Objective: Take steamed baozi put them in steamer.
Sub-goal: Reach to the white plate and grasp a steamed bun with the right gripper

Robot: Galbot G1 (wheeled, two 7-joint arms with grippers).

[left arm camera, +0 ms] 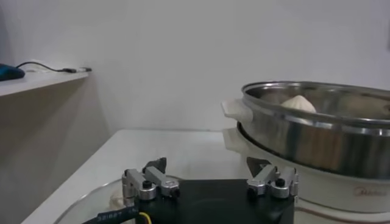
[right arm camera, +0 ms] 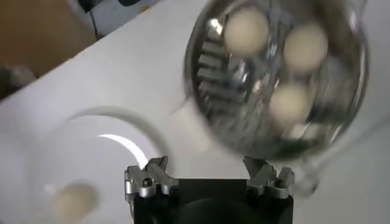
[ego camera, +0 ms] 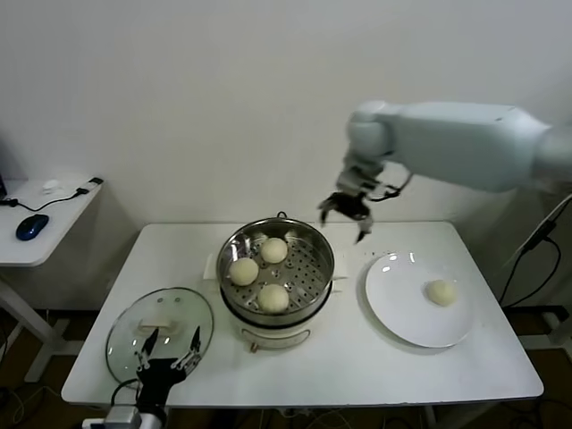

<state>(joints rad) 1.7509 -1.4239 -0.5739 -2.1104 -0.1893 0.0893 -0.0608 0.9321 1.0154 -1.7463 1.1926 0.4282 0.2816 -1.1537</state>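
Head view, item list: steamer [ego camera: 313,234] at the tabletop [ego camera: 357,357] centre holding three steamed baozi [ego camera: 273,298]; fourth baozi [ego camera: 441,292] alone on the white plate [ego camera: 393,304] to its right; glass lid [ego camera: 134,331] lying flat front-left. Right tool [ego camera: 347,214] hangs empty with fingers spread, in the air between steamer and plate; left tool [ego camera: 167,351] is parked low over the lid, open, holding nothing. Step judged in hand: fetching the last bun, which calls for moving the right tool over the plate, lowering around the baozi and closing gently on the soft dough.
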